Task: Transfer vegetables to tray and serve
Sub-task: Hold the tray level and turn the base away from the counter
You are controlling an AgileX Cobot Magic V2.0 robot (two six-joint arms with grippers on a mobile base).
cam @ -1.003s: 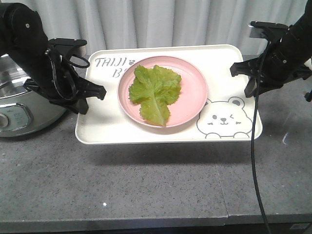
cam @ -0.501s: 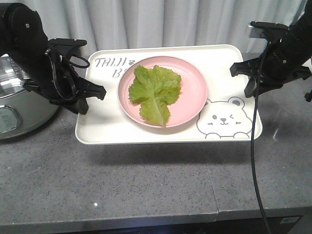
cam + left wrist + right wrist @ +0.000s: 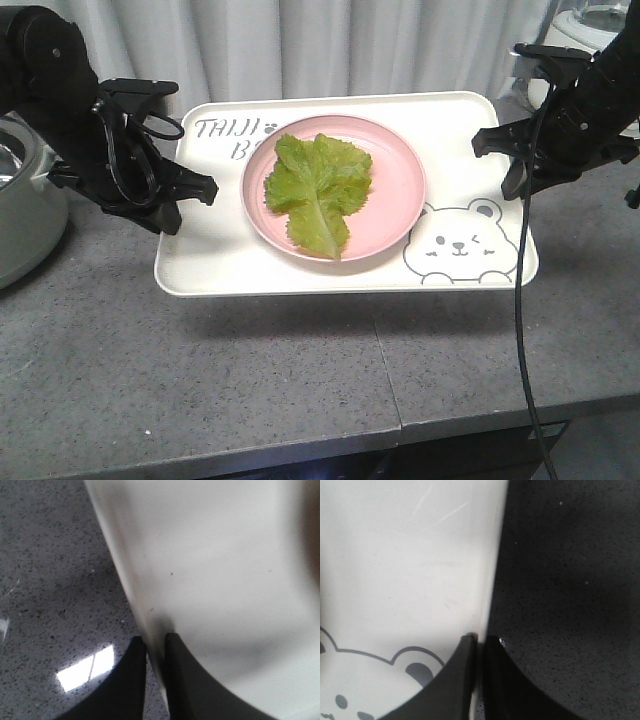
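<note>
Gripping the large cream rectangular tray (image 3: 215,262) by its two short edges, both arms hold it level above the speckled grey stone counter (image 3: 300,385), where its shadow falls below the front rim. The left gripper (image 3: 186,178) is clamped on the left rim; in the left wrist view its black fingers (image 3: 127,680) pinch the tray wall with almost no gap. The right gripper (image 3: 500,160) is likewise closed on the right rim, just beside the winking bear drawing (image 3: 462,245), and the right wrist view shows its fingers (image 3: 462,680) squeezing the edge. On the tray sits a round pink plate (image 3: 397,190), and the crinkled bright green lettuce leaf (image 3: 315,190) lies flat on that plate. A pale metal cooker (image 3: 25,215) stands at the far left.
</note>
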